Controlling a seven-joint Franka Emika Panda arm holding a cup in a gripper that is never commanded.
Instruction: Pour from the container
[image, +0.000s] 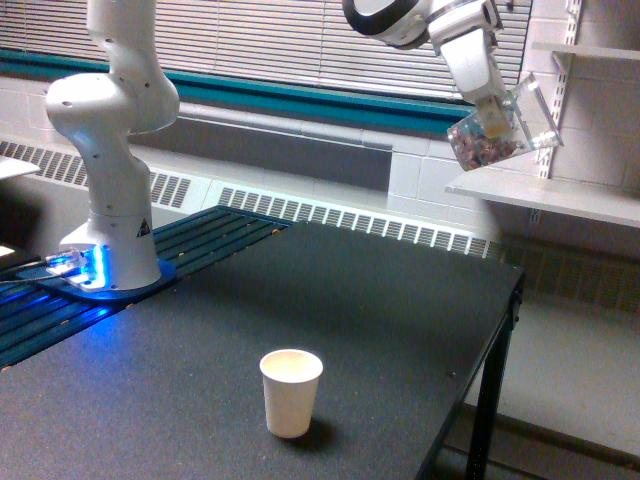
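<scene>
Nearest, a small white paper cup (291, 392) stands upright on the dark table (380, 300), while far up at the exterior view's right the gripper (492, 112) pinches the tilted clear tumbler (500, 135), pinkish-brown bits pooled low inside.

One robot arm (110, 150). One gripper (497, 118). One clear plastic tumbler (500, 135) in gripper, tilted. Small pinkish-brown bits (483, 150) inside tumbler (too small and too many to count). One white paper cup (291, 392), upright. One dark table (330, 300). Two wall shelves (560, 195) at exterior view's right (upper one only partly in view). One window blind (300, 40).
</scene>
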